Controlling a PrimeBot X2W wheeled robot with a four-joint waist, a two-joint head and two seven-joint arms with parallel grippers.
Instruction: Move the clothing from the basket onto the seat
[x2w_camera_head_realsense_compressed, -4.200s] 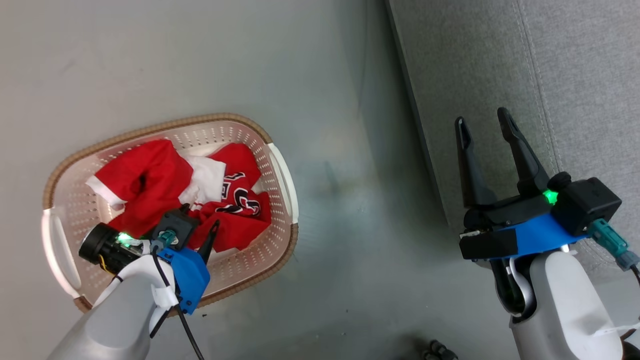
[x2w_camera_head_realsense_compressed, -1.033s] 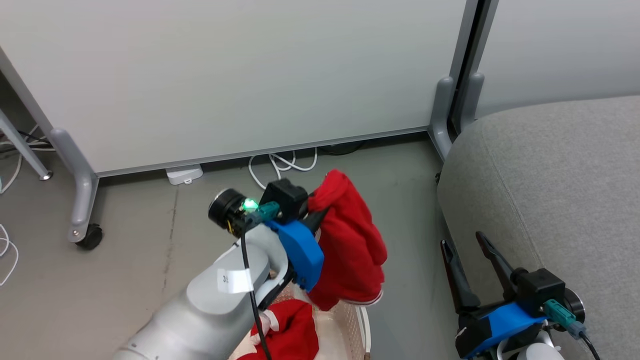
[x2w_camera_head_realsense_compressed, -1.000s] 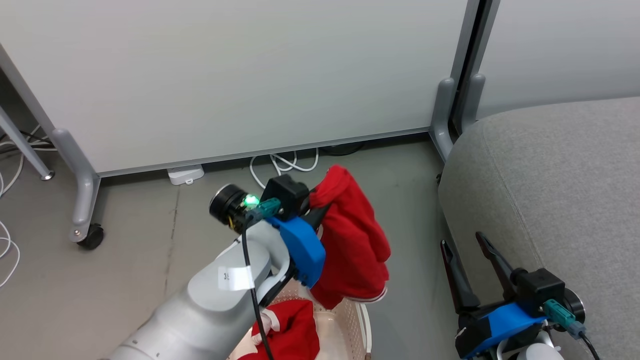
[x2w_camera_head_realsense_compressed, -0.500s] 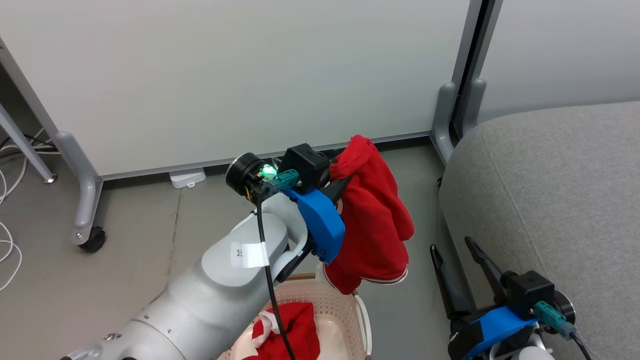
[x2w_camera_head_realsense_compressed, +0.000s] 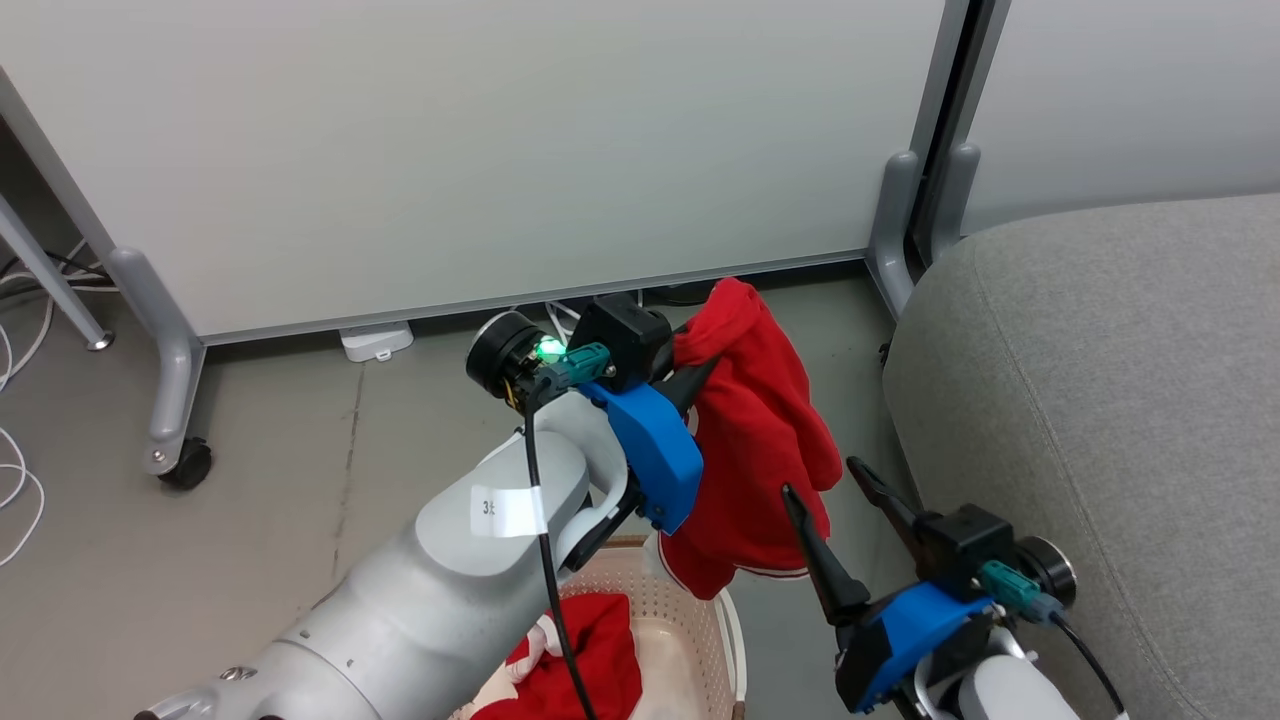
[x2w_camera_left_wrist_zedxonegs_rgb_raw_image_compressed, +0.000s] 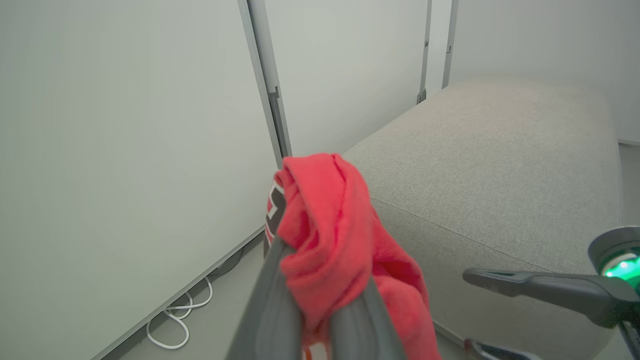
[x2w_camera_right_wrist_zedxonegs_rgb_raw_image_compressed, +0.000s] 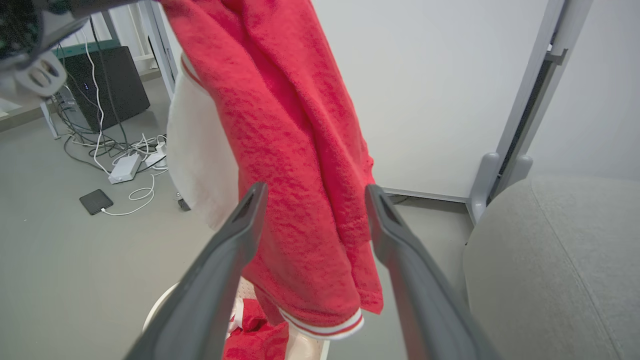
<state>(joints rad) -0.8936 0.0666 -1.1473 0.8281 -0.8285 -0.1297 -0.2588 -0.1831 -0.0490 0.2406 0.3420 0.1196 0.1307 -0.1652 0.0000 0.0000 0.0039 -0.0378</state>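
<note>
My left gripper (x2w_camera_head_realsense_compressed: 700, 372) is shut on a bright red garment (x2w_camera_head_realsense_compressed: 760, 440), held up above the basket (x2w_camera_head_realsense_compressed: 722, 630), white-striped hem hanging down. In the left wrist view both fingers (x2w_camera_left_wrist_zedxonegs_rgb_raw_image_compressed: 270, 300) pinch the bunched red cloth (x2w_camera_left_wrist_zedxonegs_rgb_raw_image_compressed: 325, 225). My right gripper (x2w_camera_head_realsense_compressed: 820, 477) is open and points at the garment's lower part. The right wrist view has the garment (x2w_camera_right_wrist_zedxonegs_rgb_raw_image_compressed: 295, 150) hanging just beyond the open right gripper (x2w_camera_right_wrist_zedxonegs_rgb_raw_image_compressed: 316, 192). More red clothing (x2w_camera_head_realsense_compressed: 590, 650) lies in the basket. The grey seat (x2w_camera_head_realsense_compressed: 1100, 400) is to the right.
White partition panels stand behind, on grey metal legs (x2w_camera_head_realsense_compressed: 895, 230) with a caster (x2w_camera_head_realsense_compressed: 185, 465). White cables (x2w_camera_head_realsense_compressed: 10, 490) and a small white adapter (x2w_camera_head_realsense_compressed: 375, 342) lie on the floor by the wall. A dark box (x2w_camera_right_wrist_zedxonegs_rgb_raw_image_compressed: 115, 80) and more cables sit far left.
The left arm lifted the red garment out of the basket and carried it up and right toward the seat. The right gripper swung left and up toward the hanging cloth. The camera tilted up.
</note>
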